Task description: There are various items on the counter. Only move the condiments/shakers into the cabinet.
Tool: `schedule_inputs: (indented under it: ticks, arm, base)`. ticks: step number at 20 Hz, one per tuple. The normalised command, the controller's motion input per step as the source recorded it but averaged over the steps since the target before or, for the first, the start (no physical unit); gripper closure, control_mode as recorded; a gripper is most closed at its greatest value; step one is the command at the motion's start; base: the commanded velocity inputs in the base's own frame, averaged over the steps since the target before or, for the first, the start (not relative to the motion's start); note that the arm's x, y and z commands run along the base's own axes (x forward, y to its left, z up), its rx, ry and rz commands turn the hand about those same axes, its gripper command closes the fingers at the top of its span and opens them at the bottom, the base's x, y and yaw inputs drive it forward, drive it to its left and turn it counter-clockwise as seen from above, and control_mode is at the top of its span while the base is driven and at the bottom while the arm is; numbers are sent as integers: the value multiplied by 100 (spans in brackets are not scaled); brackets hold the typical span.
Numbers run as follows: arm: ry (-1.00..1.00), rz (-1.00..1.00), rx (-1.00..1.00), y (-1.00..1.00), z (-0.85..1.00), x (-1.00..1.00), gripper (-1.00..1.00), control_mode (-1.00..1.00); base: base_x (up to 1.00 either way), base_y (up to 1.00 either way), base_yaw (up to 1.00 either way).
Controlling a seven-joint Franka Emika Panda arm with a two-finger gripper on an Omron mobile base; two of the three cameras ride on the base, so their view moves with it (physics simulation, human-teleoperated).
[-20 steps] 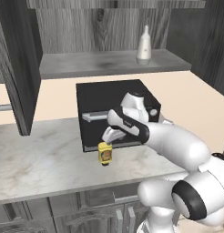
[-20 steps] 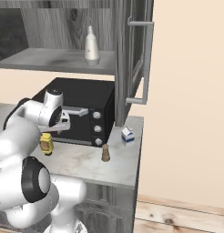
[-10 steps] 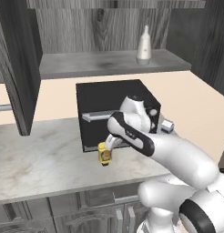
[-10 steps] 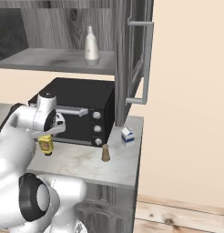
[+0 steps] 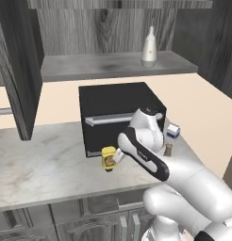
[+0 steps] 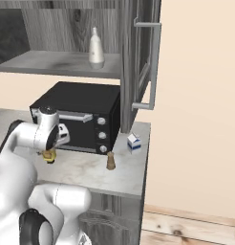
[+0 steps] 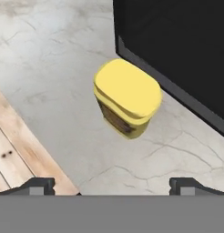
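- White bottle [image 5: 148, 46] stood on the cabinet shelf [image 5: 89, 68]: one of three condiments stored.
- Yellow bottle [image 7: 127, 98] remained on the counter [image 5: 42, 160], just in front of the toaster oven [image 5: 118, 113].
- Gripper [image 7: 111, 184] hovered above it, jaws apart and empty.
- Brown shaker [image 6: 110, 161] and box [image 6: 133, 142] stood further right; the shaker awaited transfer.

You have the squeeze bottle [image 5: 108, 158] on the counter [image 5: 42, 160], just before the toaster oven [image 5: 118, 113]. Right of the oven: shaker [image 5: 169, 149] near, box [image 5: 173, 130] farther. Narrow-necked bottle [image 5: 148, 47] stands on the cabinet shelf [image 5: 89, 66] above.
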Motion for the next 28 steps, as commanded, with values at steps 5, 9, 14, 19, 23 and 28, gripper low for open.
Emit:
schedule_inputs:
  ticks: [5,9,14,19,23,28]
  arm:
    - [-6,14,8,-45,0,0,-100,-100]
    - [-6,14,11,-17,-2,-5,-100,-100]
    - [-14,14,4,5,-7,-16,-100,-100]
    - [-17,16,2,11,0,0,-100,-100]
    - [-18,14,2,9,0,0,-100,-100]
    - [-19,9,13,-3,0,0,-100,-100]
  base:
    - [0,0,0]
    - [0,0,0]
    - [0,0,0]
    - [0,0,0]
    - [0,0,0]
    - [0,0,0]
